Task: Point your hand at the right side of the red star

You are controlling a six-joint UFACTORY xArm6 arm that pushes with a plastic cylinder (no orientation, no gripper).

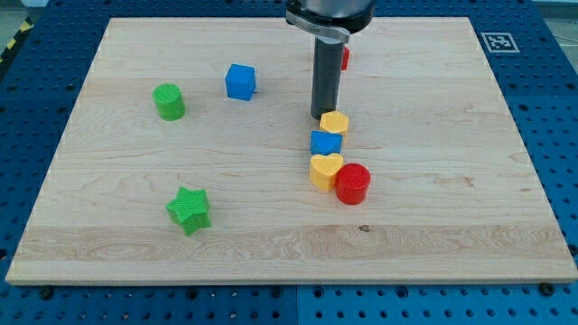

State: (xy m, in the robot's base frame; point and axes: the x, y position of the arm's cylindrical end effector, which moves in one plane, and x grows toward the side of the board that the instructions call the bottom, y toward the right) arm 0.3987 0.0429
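Observation:
My dark rod comes down from the view's top centre. My tip rests on the board just left of a yellow hexagon block, touching or nearly touching it. A red block, probably the red star, shows only as a sliver behind the rod's right edge, well above my tip in the view. Its shape is mostly hidden by the rod.
Below the yellow hexagon lie a blue triangle, a yellow heart and a red cylinder, close together. A blue cube and a green cylinder sit at the upper left, and a green star at the lower left. The wooden board lies on a blue perforated table.

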